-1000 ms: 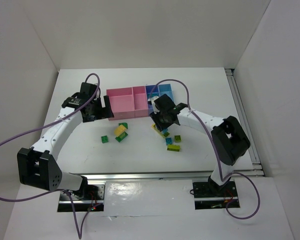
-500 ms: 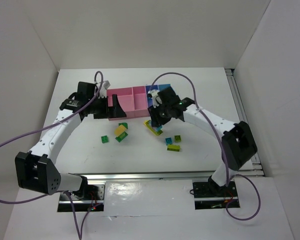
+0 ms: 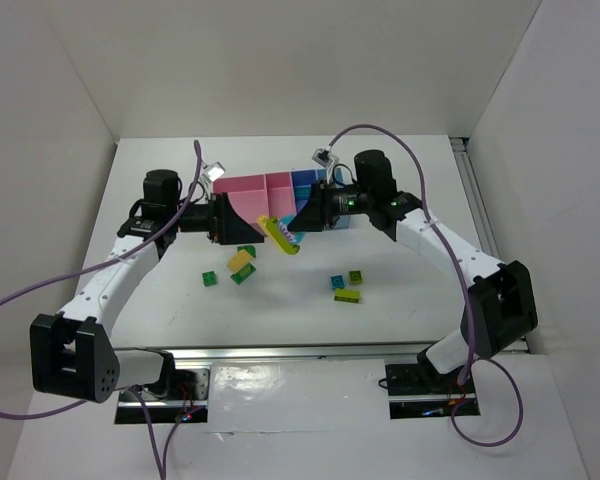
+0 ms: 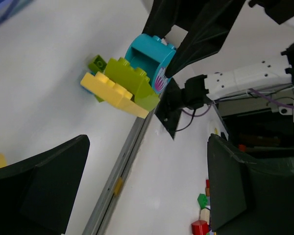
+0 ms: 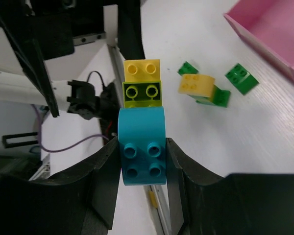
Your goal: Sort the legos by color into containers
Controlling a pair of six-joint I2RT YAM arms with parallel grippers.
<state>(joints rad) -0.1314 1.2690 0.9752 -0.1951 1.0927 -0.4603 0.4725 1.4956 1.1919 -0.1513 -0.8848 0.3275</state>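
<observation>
Above the bench (image 3: 410, 300), near the bins (image 3: 255, 200), faced the wide-open left gripper (image 4: 148, 147) toward the right gripper (image 5: 142, 156), clamped on the cyan end of a three-brick stack (image 3: 280, 236). Probably called for pinching only the yellow brick (image 5: 142, 70), then pulling straight off.

place: robotics lab | evidence: white-walled booth (image 3: 280, 60); cabled arms (image 3: 120, 270) bolted to table (image 3: 280, 310)
</observation>
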